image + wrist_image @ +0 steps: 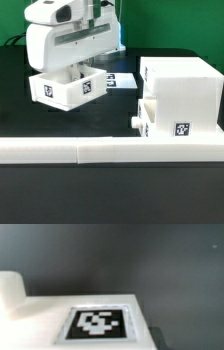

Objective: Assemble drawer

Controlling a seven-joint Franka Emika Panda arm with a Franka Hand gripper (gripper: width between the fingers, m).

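On the dark tabletop [20,70] the large boxy white plastic housing [182,92] stands at the exterior view's right, with a small white knobbed tray [170,122] set in its lower front, the round knob pointing toward the exterior view's left and a black-and-white square tag on its near face. A second small white plastic tray [68,88] hangs just above the tabletop at the exterior view's left, tilted slightly, tags showing on its near faces, directly under the white robot arm [62,38]. The pincer [72,72] is clamped on this tray; its tips are hidden by the arm's body and the tray's walls. A flat white marker board [120,79] lies on the tabletop between the tray and the housing, farther back. A long low white border bar [100,150] runs across the near edge. The wrist view shows a white surface bearing a blurred tag [97,323] against dark ground.
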